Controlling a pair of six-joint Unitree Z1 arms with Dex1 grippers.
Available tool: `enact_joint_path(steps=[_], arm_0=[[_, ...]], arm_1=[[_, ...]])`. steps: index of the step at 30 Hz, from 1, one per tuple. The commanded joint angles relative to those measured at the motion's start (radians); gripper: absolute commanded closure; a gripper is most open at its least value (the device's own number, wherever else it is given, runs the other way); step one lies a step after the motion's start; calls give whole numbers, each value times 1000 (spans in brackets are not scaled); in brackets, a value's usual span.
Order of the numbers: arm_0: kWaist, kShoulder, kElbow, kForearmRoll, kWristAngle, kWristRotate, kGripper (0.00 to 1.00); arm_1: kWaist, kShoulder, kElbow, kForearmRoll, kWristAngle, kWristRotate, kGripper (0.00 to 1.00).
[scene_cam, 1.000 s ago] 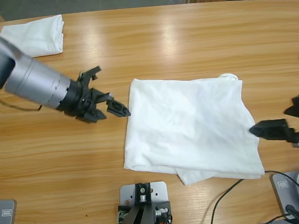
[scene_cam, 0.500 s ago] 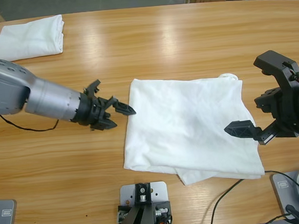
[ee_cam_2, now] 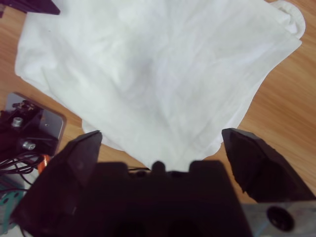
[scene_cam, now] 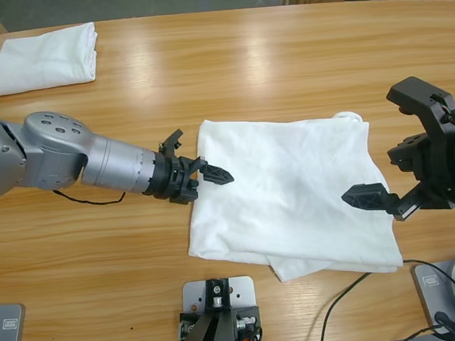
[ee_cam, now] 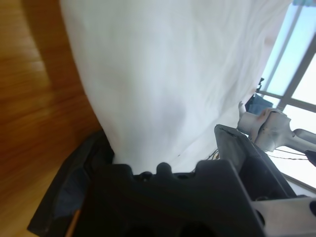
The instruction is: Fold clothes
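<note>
The left gripper [scene_cam: 212, 174] gapes over the shirt [scene_cam: 291, 193] at its nine-o'clock edge, the lower jaw in plain view; the right gripper [scene_cam: 384, 183] gapes at three o'clock.

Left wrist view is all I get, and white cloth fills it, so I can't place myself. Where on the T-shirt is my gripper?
Observer: The left gripper is at the left edge of the spread T-shirt, one tip reaching over the cloth.
Operator: Where's the other arm?
Observer: The right gripper is at the shirt's opposite, right edge, open, with one tip over the cloth.
Operator: Anything else on the table?
Observer: A second T-shirt, folded, lies near the corner at the high view's upper left, apart from both grippers.
</note>
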Motion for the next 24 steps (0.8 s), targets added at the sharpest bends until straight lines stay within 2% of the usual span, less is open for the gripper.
enact_joint_path(steps=[1, 4, 5, 6, 8, 9, 13, 18, 21, 24], arm_0=[[-29, 104, 33, -70, -3, 25, 200], [-32, 100, 22, -94, -6, 50, 277], [-32, 102, 21, -99, -6, 51, 339], [-33, 108, 22, -114, -9, 51, 485], [-33, 110, 29, -116, -3, 56, 946], [-32, 111, 31, -115, -3, 76, 1000], [-37, 104, 38, -114, 32, 163, 1000], [-50, 91, 36, -110, 102, 175, 1000], [-30, 48, 40, -6, 142, 182, 1000], [38, -16, 102, 73, 189, 191, 1000]], arm_1=[[9, -20, 34, -1, -7, 2, 9], [9, -20, 37, -3, -3, 4, 12], [9, -20, 38, -4, -1, 4, 12], [9, -20, 38, -6, 1, 5, 13], [9, -21, 38, -9, 3, 12, 13], [9, -22, 38, -9, 5, 14, 13], [9, -19, 39, -15, 15, 16, 13], [9, -21, 40, -18, 35, 18, 18], [9, -23, 42, -19, 35, 18, 18], [9, -16, 43, -32, 35, 18, 18]])
